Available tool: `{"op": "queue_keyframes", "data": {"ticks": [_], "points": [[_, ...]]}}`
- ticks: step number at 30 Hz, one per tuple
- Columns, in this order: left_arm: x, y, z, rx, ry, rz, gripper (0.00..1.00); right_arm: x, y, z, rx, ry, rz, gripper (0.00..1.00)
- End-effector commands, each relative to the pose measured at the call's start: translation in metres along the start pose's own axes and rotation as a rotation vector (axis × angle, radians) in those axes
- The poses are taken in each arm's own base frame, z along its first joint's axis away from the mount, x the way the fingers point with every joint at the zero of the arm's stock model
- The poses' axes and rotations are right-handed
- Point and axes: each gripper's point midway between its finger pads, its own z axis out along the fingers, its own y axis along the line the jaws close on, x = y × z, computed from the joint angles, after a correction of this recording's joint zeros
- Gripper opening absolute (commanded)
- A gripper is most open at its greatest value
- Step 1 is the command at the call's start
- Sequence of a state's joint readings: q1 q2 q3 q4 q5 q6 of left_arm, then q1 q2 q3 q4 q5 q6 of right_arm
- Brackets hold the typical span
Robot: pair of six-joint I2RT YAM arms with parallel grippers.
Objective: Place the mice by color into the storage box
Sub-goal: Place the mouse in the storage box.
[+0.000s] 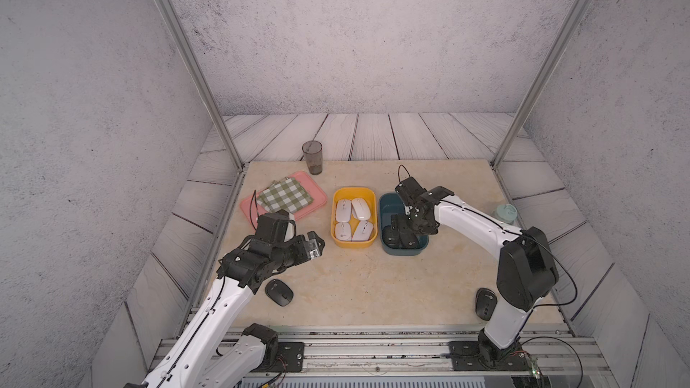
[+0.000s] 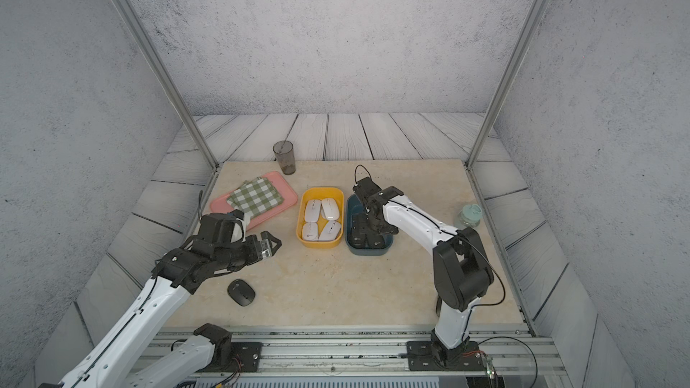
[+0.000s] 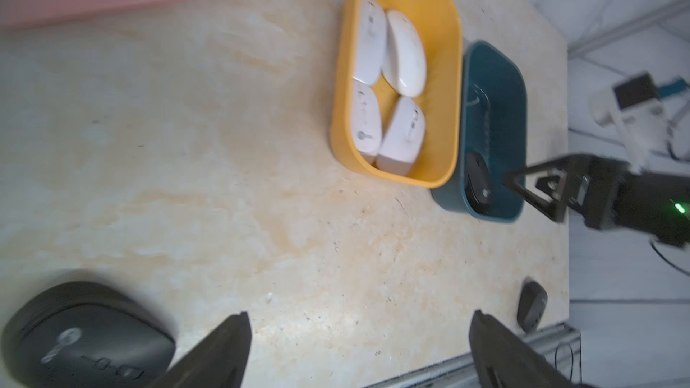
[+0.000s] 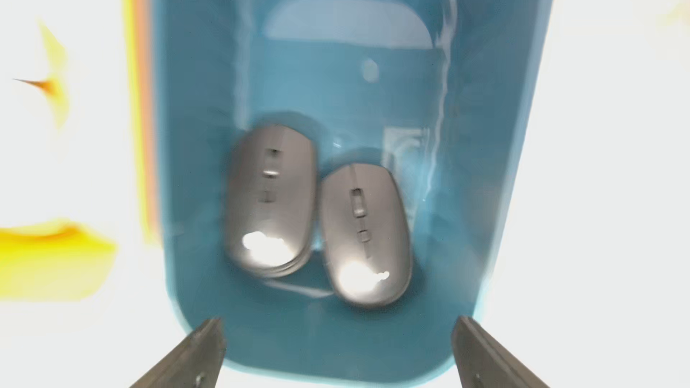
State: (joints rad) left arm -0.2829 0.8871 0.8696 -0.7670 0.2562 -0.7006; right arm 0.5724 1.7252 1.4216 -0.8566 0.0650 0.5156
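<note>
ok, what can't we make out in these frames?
- Blue box contents, both top views: the right arm covers most; the right wrist view shows two black mice, blurred.
- Black mouse by the right arm's base, a top view: partly behind the arm.
- Box surroundings, right wrist view: washed out white.
- Black mouse near the left gripper, left wrist view: blurred.

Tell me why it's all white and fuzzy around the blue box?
Right wrist view: the exposure seems set for the dark teal box, so everything around it washes out white; both black mice look grey with glare spots, slightly blurred. Left wrist view: the nearest black mouse is soft, the white mice sharper. Both top views: even light, clear.
</note>
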Motion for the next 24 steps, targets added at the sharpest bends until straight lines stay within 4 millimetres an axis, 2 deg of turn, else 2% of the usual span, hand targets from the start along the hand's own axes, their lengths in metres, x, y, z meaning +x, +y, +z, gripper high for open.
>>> {"op": "queue_keyframes", "data": {"ticks": [1,5,8,12,15,19,24], "points": [[0.009,0.046,0.001,-0.104,0.055,-0.203,0.98,0.002,0.018,-0.032,-0.128,-0.055,-0.009,0.99],[0.010,0.100,0.000,-0.231,0.069,-0.442,0.98,0.013,0.018,-0.052,-0.172,-0.086,-0.030,0.99],[0.014,0.122,0.001,-0.294,0.095,-0.509,0.98,0.022,0.017,-0.057,-0.192,-0.095,-0.045,0.99],[0.012,0.135,0.016,-0.308,0.110,-0.511,0.98,0.030,0.019,-0.054,-0.226,-0.095,-0.051,0.99],[0.011,0.136,0.026,-0.293,0.146,-0.500,0.98,0.035,0.019,-0.048,-0.231,-0.080,-0.064,0.99],[0.026,0.147,0.048,-0.306,0.230,-0.516,0.98,0.037,0.022,-0.044,-0.248,-0.067,-0.079,0.99],[0.032,0.156,0.057,-0.346,0.258,-0.521,0.98,0.039,0.025,-0.043,-0.271,-0.068,-0.086,0.99]]}}
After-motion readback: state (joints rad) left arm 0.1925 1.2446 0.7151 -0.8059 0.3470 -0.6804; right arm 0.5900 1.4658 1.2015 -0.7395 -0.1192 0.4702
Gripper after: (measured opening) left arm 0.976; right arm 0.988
